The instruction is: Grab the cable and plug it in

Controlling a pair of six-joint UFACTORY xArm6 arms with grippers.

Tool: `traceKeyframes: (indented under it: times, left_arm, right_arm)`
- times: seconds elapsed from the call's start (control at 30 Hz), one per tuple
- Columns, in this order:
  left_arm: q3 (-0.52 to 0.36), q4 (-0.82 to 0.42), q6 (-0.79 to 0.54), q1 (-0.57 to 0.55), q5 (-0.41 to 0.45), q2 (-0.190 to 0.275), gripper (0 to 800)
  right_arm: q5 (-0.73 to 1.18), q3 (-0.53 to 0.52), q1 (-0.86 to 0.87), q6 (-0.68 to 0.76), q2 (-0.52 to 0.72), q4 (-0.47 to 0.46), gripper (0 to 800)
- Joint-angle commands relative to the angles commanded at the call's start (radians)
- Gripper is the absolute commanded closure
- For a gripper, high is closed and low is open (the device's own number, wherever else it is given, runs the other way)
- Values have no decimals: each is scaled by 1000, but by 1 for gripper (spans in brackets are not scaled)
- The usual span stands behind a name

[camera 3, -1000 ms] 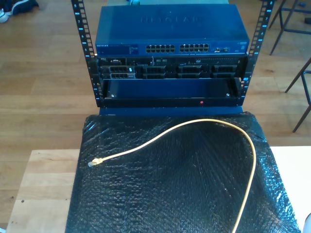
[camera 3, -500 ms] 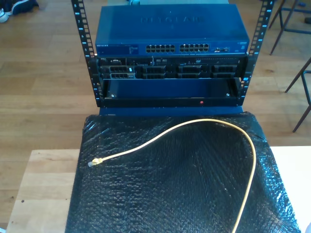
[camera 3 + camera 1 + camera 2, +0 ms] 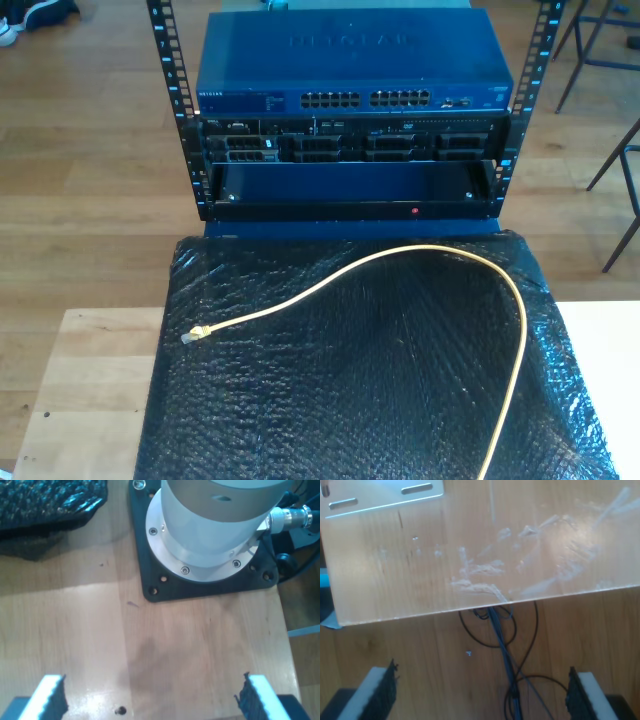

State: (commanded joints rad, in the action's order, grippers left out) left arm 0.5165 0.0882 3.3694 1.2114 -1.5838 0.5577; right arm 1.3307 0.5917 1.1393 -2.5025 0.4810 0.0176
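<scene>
- So, you have the cable (image 3: 440, 255) lying loose on the black bubble-wrap mat (image 3: 380, 400). It arcs from the mat's near edge up toward the rack and back down to its plug (image 3: 195, 334), which rests near the mat's edge on the exterior view's left.
- That plug end lies free and flat, so it is the natural place to grasp, I'd judge.
- The blue network switch (image 3: 350, 70) sits on top of the rack with its port row (image 3: 365, 99) facing the mat, which suits a straight push-in.
- Your first gripper (image 3: 150, 700) hangs over bare wooden tabletop (image 3: 200, 645) beside an arm base (image 3: 210, 525), pads wide apart and holding nothing.
- Your second gripper (image 3: 482, 692) is likewise spread and empty, over a board edge (image 3: 470, 605) with dark wires (image 3: 505, 645) below, probably on the floor.
</scene>
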Motion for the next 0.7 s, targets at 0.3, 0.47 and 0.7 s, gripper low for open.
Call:
traceKeyframes:
  times: [0.3, 0.47, 0.7]
  left_arm:
    - [2, 23, 61, -61, -2, -6, 0]
    - [2, 23, 106, -106, -14, -6, 0]
    - [2, 63, 160, -170, -38, -8, 0]
  right_arm:
    - [72, 163, -126, 118, -69, 54, 2]
    - [129, 232, -209, 167, -95, 117, 2]
    - [242, 339, -328, 261, -153, 238, 2]
